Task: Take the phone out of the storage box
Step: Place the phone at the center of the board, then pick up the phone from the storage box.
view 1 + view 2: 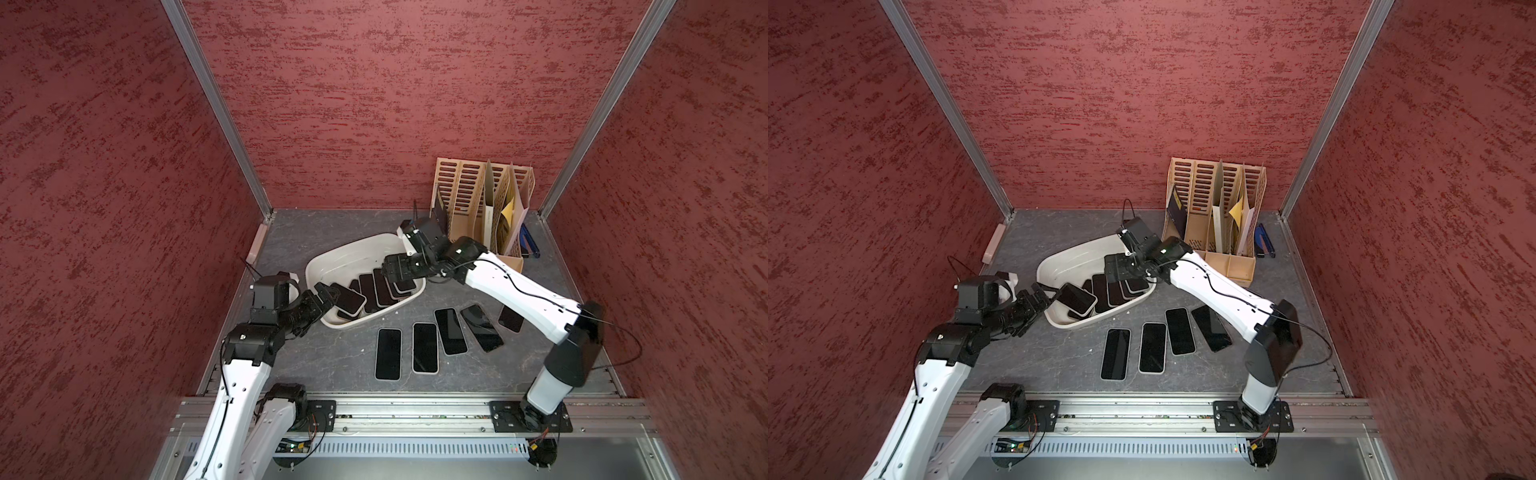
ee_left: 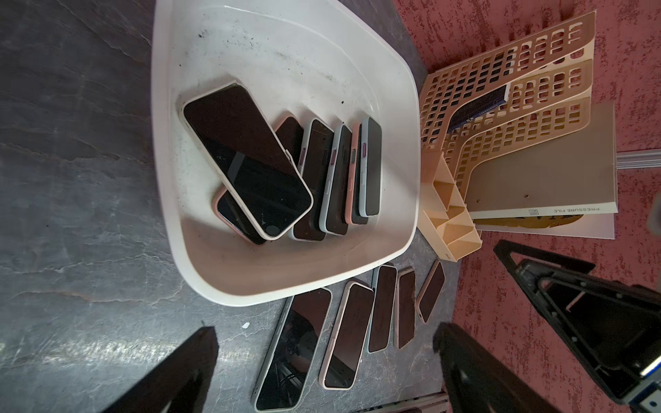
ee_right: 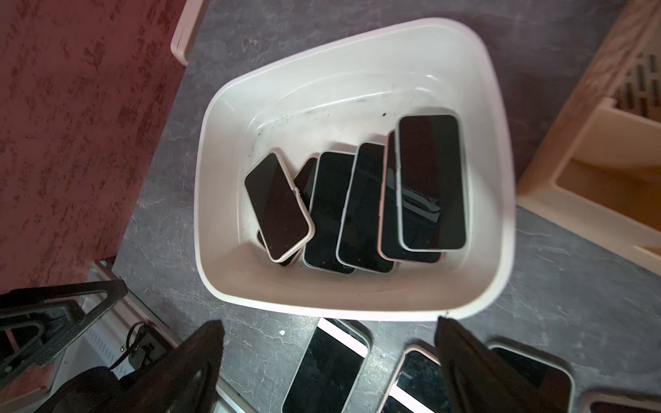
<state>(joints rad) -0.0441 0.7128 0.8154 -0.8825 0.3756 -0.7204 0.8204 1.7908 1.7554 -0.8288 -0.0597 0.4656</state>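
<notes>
The white storage box (image 1: 345, 249) (image 1: 1075, 253) lies left of the table's middle, with several dark-screened phones fanned and overlapping inside it. A white-cased phone (image 1: 349, 300) (image 2: 246, 161) (image 3: 277, 207) lies tilted on top at the box's left end. Another phone (image 3: 431, 182) tops the pile at the right end. My left gripper (image 1: 328, 293) (image 1: 1044, 291) (image 2: 325, 329) is at the box's left rim, open, with nothing between its fingers. My right gripper (image 1: 388, 270) (image 1: 1113, 266) (image 3: 329, 321) hovers over the box's right part, open and holding nothing.
Several phones (image 1: 388, 353) (image 2: 293, 347) lie face up in a row on the grey table in front of the box. A beige slotted file organizer (image 1: 482, 203) stands at the back right, with a blue tool (image 1: 530, 243) beside it. Red walls enclose three sides.
</notes>
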